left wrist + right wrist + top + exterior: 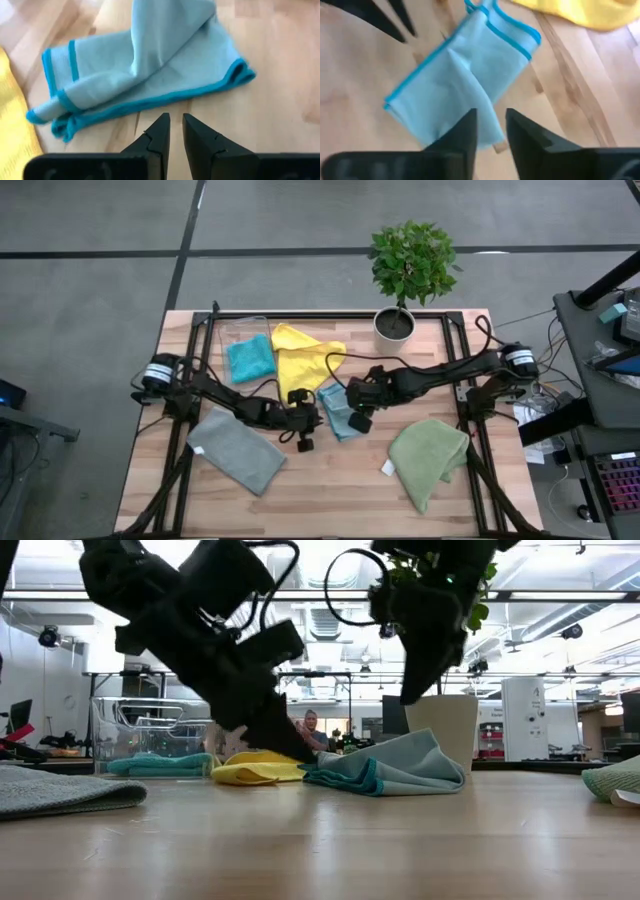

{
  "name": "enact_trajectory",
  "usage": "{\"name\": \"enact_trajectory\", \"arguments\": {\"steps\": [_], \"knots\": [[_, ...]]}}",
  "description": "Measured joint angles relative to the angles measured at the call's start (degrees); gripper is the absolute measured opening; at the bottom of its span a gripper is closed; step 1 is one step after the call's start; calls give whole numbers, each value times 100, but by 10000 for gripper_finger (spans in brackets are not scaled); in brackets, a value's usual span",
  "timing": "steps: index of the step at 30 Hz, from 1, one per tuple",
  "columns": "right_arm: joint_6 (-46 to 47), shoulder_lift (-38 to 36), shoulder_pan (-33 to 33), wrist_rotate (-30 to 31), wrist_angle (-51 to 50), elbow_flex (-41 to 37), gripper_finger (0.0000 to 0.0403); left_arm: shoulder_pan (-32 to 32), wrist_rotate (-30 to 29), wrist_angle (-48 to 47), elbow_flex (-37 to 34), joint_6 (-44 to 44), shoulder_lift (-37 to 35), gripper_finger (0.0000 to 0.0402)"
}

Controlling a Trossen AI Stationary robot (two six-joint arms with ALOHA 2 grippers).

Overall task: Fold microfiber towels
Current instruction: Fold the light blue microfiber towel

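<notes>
Step in hand: folding the light blue towel (341, 411), mid-counter (330, 490), just beside the yellow towel (303, 358).

Left pincer (174, 131): empty, fingers nearly closed with a slim gap, near the towel's hemmed edge.

Right pincer (490, 127): narrowly parted above the towel, gripping nothing visible.

Towel: roughly doubled, rumpled, teal-edged, one ridge standing up.

Next move, by judgement: pinch a free corner and flatten the ridge.
</notes>
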Motion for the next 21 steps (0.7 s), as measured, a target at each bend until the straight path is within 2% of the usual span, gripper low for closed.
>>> {"name": "enact_trajectory", "arguments": {"steps": [3,6,17,21], "knots": [[3,-146,0,78,272,-398,36,2,0,-23,-1,40,-88,38],[3,-280,0,88,681,-780,14,4,-2,1,13,132,-104,38],[-35,-212,-13,388,2223,-1863,9,114,-234,307,214,1163,-111,38],[-54,-149,29,50,3199,-2166,9,304,-591,430,200,1385,-111,38]]}}
